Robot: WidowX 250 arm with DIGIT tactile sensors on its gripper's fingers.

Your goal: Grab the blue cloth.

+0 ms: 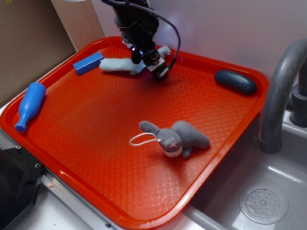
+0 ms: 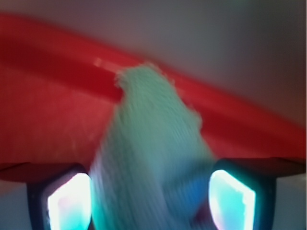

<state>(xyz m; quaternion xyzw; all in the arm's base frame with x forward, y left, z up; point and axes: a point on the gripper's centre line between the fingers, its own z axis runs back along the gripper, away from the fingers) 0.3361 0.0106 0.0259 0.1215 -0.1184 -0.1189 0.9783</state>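
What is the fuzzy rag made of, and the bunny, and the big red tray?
The blue cloth looks like soft terry fabric: its surface is nubby and its edges fuzzy. The bunny seems to be plush, a matte grey fleece with a white cord loop. The red tray looks like hard plastic, glossy with a fine embossed grid.

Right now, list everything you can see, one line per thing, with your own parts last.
tray: 1, red, on the counter beside the sink, holding all the small items
blue cloth: 1, pale grey-blue, far edge of the tray, lying between the fingers
block: 1, bright blue, far left of the tray, next to the cloth's end
bowling pin: 1, blue, lying at the tray's left rim
plush bunny: 1, grey with a white loop, middle of the tray
oval object: 1, dark, far right corner of the tray
faucet: 1, grey, right of the tray
sink: 1, grey, lower right
gripper: 1, black, over the cloth, fingers either side
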